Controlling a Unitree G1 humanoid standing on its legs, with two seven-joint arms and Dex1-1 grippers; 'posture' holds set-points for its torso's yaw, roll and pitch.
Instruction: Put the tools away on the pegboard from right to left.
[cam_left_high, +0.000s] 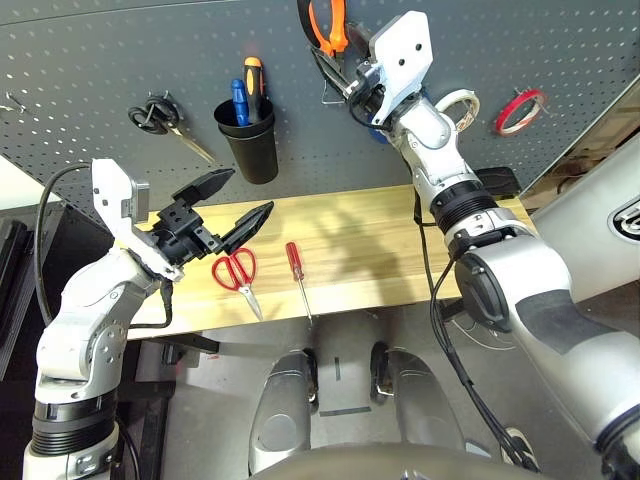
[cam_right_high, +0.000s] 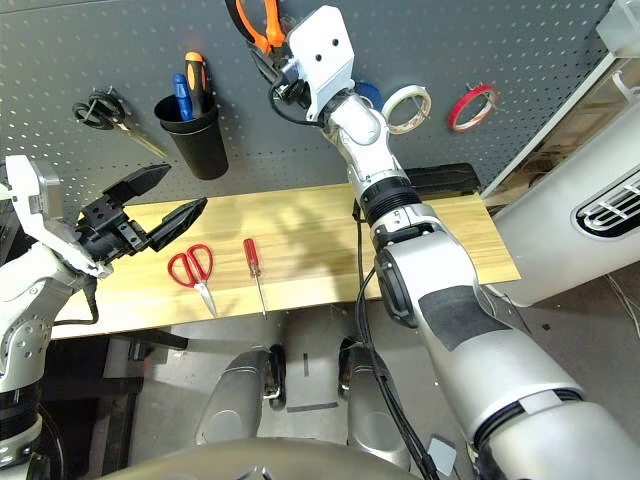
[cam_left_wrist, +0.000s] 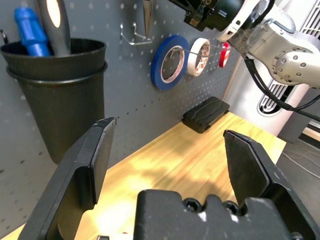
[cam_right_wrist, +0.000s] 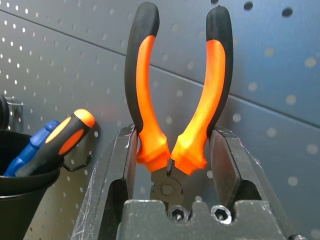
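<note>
Orange-handled pliers (cam_right_wrist: 176, 107) sit clamped in your right gripper (cam_right_wrist: 172, 165) against the pegboard (cam_left_high: 90, 60), so seat them squarely on the hook (cam_left_high: 335, 97) before releasing.

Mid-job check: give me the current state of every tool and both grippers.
red tape ring: hung on pegboard
pliers: gripped, up at pegboard
right gripper: shut on pliers
screwdriver: lying on table
red scissors: lying on table
left gripper: open, empty

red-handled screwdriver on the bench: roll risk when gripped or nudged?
The screwdriver probably rolls if nudged sideways: handle and thin shaft look round, lying flat on smooth wood. Likely stiff and light. The slim shaft gives little to pinch, so the handle looks safer.
</note>
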